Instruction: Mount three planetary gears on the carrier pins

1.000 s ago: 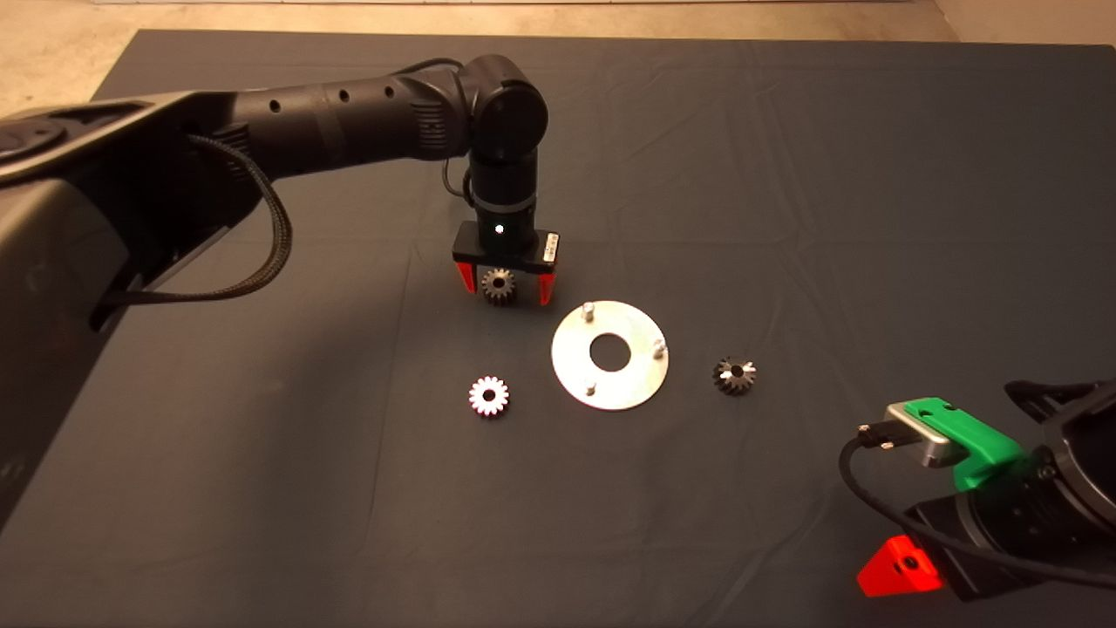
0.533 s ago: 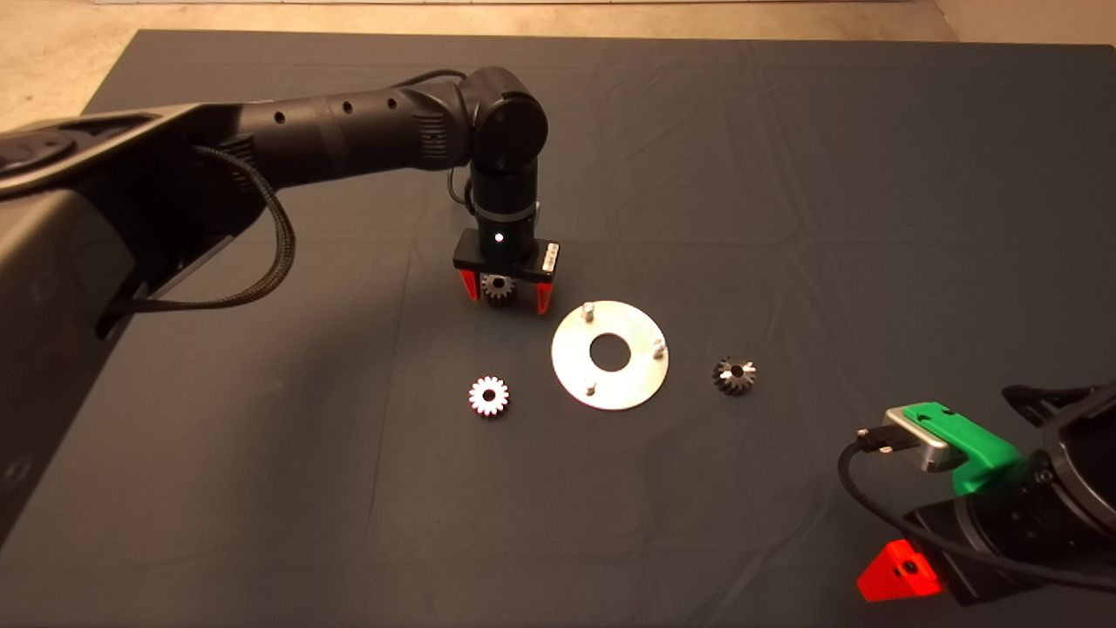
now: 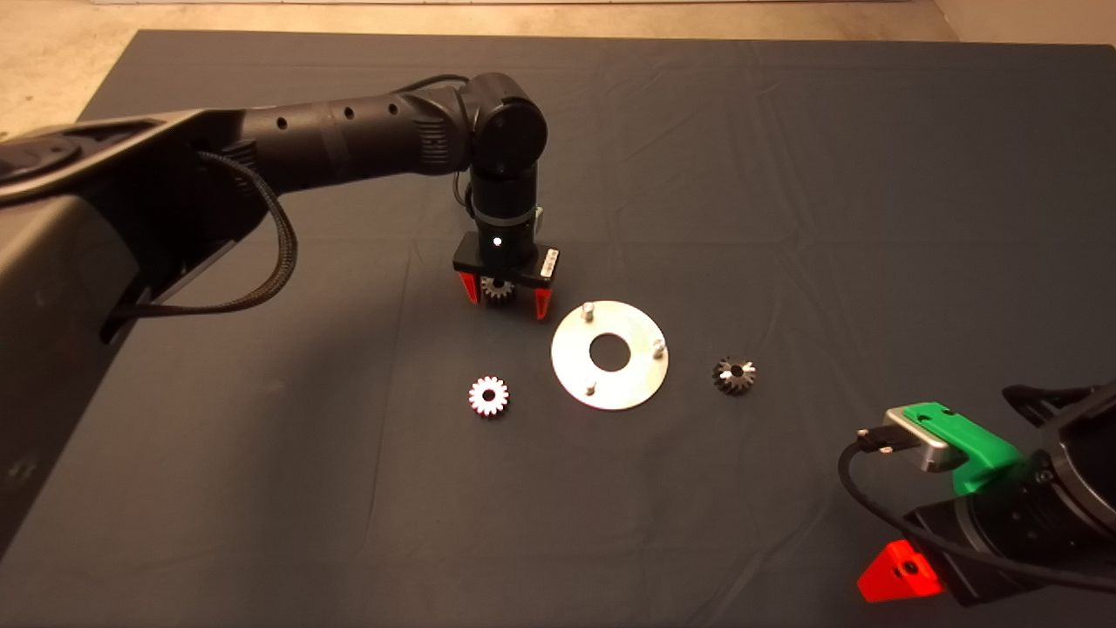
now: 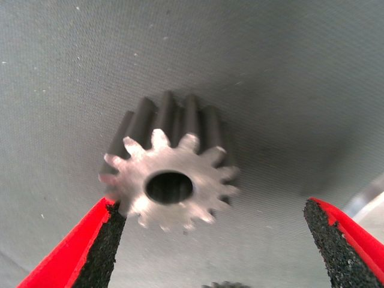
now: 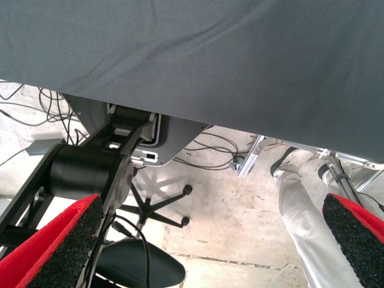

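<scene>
My left gripper (image 3: 506, 298) points down at the mat, open, with a finger on each side of a greyish gear (image 3: 499, 290) that lies flat just left of and behind the plate. In the left wrist view the gear (image 4: 171, 186) sits between the pads (image 4: 99, 246), close to one and well clear of the other. The silver plate (image 3: 567, 358) carries three bare upright pins (image 3: 588, 310). A bright gear (image 3: 488, 397) lies to the plate's front left and a darker gear (image 3: 734, 375) to its right. My right gripper (image 3: 898, 571) is parked at the lower right, open.
The dark mat (image 3: 785, 174) is wrinkled around the parts. The right wrist view shows the open gripper (image 5: 207, 210), the mat's edge (image 5: 240, 72), cables, a chair base (image 5: 159, 210) and a person's leg (image 5: 300, 204) on the floor.
My left gripper has barely moved, its fingers still on both sides of the greyish gear. The gear, plate and other gears have not moved.
</scene>
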Controlling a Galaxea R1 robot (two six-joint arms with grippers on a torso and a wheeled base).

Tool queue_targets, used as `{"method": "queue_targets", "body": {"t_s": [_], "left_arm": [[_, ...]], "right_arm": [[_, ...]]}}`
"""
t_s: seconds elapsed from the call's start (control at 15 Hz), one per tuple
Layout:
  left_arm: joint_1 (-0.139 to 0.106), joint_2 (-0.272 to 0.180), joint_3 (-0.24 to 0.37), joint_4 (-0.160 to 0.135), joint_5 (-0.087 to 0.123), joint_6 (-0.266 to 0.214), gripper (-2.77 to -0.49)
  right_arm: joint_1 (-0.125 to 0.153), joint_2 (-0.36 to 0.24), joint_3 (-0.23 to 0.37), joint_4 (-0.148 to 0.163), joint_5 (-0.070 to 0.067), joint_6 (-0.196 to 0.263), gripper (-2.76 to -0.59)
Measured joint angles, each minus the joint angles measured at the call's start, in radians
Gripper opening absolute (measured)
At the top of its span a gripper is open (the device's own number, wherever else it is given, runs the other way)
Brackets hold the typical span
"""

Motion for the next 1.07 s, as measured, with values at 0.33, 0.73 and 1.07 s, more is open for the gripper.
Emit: {"method": "queue_targets", "body": {"t_s": [0.33, 0.73, 1.07], "left_arm": [[0.003, 0.000, -0.058, 0.001, 0.000, 0.079, -1.19], [0.003, 0.000, -0.060, 0.000, -0.007, 0.101, -1.19], [-0.008, 0.017, -0.061, 0.000, -0.028, 0.101, -1.19]], "right_arm": [[-0.007, -0.001, 0.000, 0.000, 0.000, 0.000, -0.63], [-0.016, -0.001, 0.000, 0.000, 0.000, 0.000, -0.63], [-0.021, -0.001, 0.000, 0.000, 0.000, 0.000, -0.63]]}}
